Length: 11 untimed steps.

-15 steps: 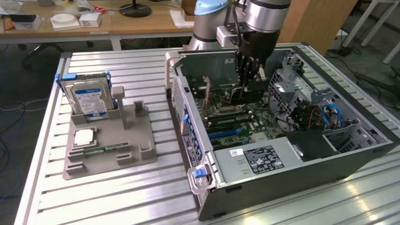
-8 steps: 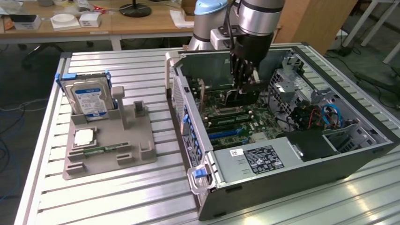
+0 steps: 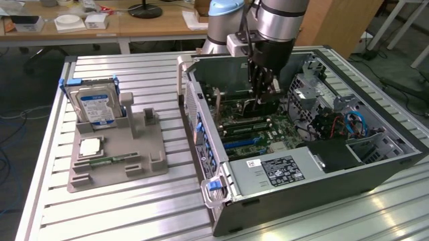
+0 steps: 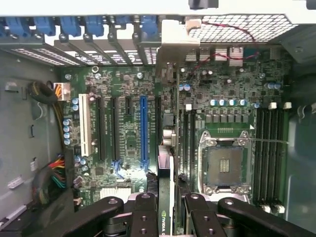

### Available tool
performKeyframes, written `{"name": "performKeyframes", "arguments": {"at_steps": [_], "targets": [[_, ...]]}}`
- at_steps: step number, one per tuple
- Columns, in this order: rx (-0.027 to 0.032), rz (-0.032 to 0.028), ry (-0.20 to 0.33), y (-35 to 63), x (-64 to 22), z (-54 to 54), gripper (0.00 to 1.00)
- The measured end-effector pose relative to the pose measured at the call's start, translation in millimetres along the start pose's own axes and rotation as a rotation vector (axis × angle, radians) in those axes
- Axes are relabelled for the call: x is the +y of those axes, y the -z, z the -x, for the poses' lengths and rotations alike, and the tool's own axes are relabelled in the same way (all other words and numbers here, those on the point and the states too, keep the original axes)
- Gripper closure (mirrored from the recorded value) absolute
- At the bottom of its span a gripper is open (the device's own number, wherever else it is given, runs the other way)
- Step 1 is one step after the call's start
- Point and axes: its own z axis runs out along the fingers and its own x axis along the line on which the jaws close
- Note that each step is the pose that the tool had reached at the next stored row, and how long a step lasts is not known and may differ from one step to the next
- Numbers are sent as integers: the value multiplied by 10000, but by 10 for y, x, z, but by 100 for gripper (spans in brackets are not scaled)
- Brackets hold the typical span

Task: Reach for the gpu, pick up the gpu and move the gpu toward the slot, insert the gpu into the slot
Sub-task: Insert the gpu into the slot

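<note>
One open computer case (image 3: 302, 173) lies on its side, so we can reach down inside. Over its green motherboard (image 4: 123, 89) we hold the gpu (image 4: 166, 165) on edge, so it can go straight down. Our gripper (image 4: 170, 210) is squeezed tight on the gpu.

The gpu (image 4: 165, 170) stands edge-on over the motherboard (image 4: 129, 133) — inside the case (image 3: 335, 190).
</note>
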Motion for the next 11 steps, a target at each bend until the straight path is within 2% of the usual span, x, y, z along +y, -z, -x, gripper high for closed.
{"name": "performKeyframes", "arguments": {"at_steps": [11], "targets": [[36,-1,2,-40,-5,-208,74]]}}
